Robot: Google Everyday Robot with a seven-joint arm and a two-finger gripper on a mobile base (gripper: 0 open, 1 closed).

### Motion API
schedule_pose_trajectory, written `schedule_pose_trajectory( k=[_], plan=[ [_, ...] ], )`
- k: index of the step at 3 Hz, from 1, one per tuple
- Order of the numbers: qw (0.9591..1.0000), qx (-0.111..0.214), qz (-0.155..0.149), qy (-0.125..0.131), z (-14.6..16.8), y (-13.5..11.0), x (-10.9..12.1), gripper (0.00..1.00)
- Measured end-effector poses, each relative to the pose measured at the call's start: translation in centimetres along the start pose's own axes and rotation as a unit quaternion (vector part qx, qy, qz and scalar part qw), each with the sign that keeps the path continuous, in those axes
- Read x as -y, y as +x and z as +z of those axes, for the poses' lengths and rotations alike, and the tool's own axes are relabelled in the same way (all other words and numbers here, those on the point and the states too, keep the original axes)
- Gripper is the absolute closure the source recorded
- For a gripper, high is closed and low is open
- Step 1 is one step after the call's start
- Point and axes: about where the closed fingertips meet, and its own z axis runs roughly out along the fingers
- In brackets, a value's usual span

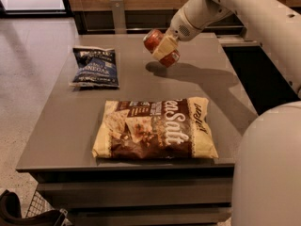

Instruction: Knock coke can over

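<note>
The coke can (pixel 153 40) is small and red. It is held tilted in the air above the far middle of the grey table (pixel 61 135). Its top points up and left. My gripper (pixel 163 49) is at the end of the white arm that comes in from the upper right. Its tan fingers (pixel 165 46) are shut across the can's middle. The can's shadow lies on the table just below it.
A blue chip bag (pixel 95 67) lies at the far left of the table. A large brown and cream chip bag (pixel 155 128) lies flat near the front edge. My white arm and body fill the right side. A wooden wall stands behind the table.
</note>
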Motion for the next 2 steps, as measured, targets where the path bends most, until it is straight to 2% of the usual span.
schedule_pose_trajectory(
  k=[1,2],
  plan=[
    [0.998,-0.061,-0.013,0.002,1.3,1.3,-0.5,1.0],
    [0.9947,-0.1,-0.018,-0.011,2.7,2.4,-1.0,1.0]
  ],
)
